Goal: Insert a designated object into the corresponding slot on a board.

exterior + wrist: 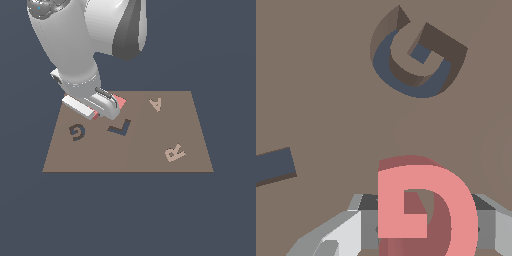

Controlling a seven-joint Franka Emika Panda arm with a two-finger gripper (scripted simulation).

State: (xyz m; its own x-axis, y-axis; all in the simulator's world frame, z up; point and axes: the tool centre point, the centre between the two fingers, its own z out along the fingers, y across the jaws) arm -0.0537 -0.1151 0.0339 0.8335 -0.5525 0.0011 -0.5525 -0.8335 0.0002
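Note:
The designated object (pixel 456 210), a salmon-red G-shaped block, sits between the grey fingers (pixel 351 232) of my gripper (pixel 426 225), which is shut on it. In the exterior view only a red corner of the object (pixel 120 102) shows under the gripper (pixel 106 112), over the back left part of the brown board (pixel 150 150). The slot (pixel 76 132) is a dark G-shaped recess nearer the board's left side, a short way in front of the gripper. The wrist view shows the slot (pixel 406 85) empty and apart from the block.
A dark L-shaped recess (pixel 120 127) lies just to the exterior view's right of the slot; one end of the L recess (pixel 273 166) shows in the wrist view. Pale letters A (pixel 156 104) and R (pixel 175 152) lie on the board's right half. The arm's white body looms above.

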